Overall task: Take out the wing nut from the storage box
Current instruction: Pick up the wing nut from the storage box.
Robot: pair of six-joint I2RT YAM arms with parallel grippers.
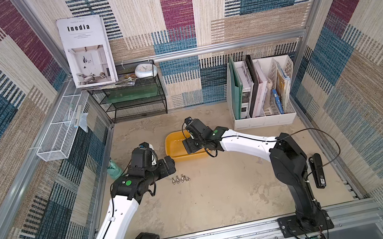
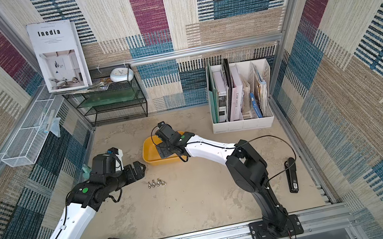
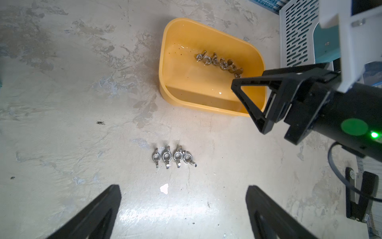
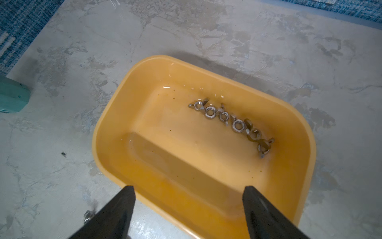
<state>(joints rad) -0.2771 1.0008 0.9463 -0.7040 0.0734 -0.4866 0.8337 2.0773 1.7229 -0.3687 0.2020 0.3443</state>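
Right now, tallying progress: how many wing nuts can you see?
10. Six wing nuts lie in a line inside the yellow storage box; four more sit in a row on the table outside it. The boxed ones overlap, so another may be hidden.

The storage box (image 4: 111, 149) is smooth yellow plastic, glossy inside, with highlights along its wall. The wing nuts (image 4: 237, 125) in it are bright bare metal. The tabletop (image 3: 62, 103) looks matt and mottled, rough like plaster.
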